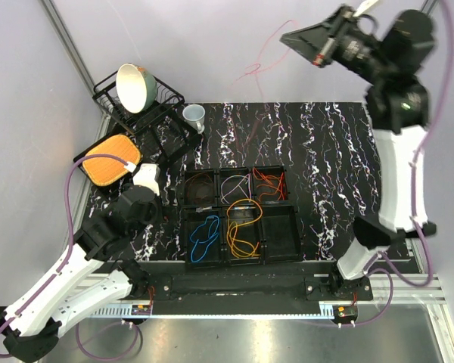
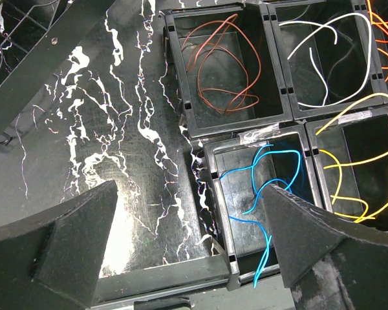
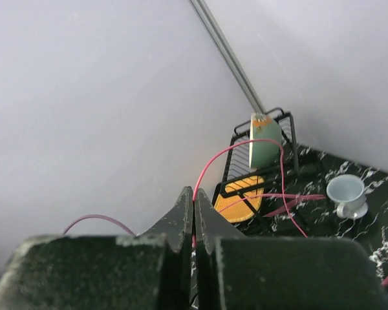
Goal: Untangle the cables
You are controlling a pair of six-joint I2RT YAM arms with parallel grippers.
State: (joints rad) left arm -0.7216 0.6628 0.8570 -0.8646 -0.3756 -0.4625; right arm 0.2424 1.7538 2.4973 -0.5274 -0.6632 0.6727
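Black bins (image 1: 278, 236) in two rows hold sorted cables: brown (image 2: 213, 64), white (image 2: 323, 64), orange-red (image 1: 268, 181), blue (image 2: 265, 187) and yellow-orange (image 1: 242, 231). My left gripper (image 2: 191, 190) is open and empty. It hovers over the table just left of the blue cable's bin, and shows in the top view (image 1: 145, 203). My right gripper (image 3: 194, 197) is raised high at the back right (image 1: 289, 36). It is shut on a thin pinkish-red cable (image 3: 210, 165), which hangs in a loop down toward the table's far edge (image 1: 259, 66).
A black dish rack (image 1: 163, 98) with a tilted bowl (image 1: 134, 85) stands at the back left. An orange ribbed plate (image 1: 111, 160) lies beside it, and a small white cup (image 1: 194, 115) stands near it. The near-right bin holds no cable.
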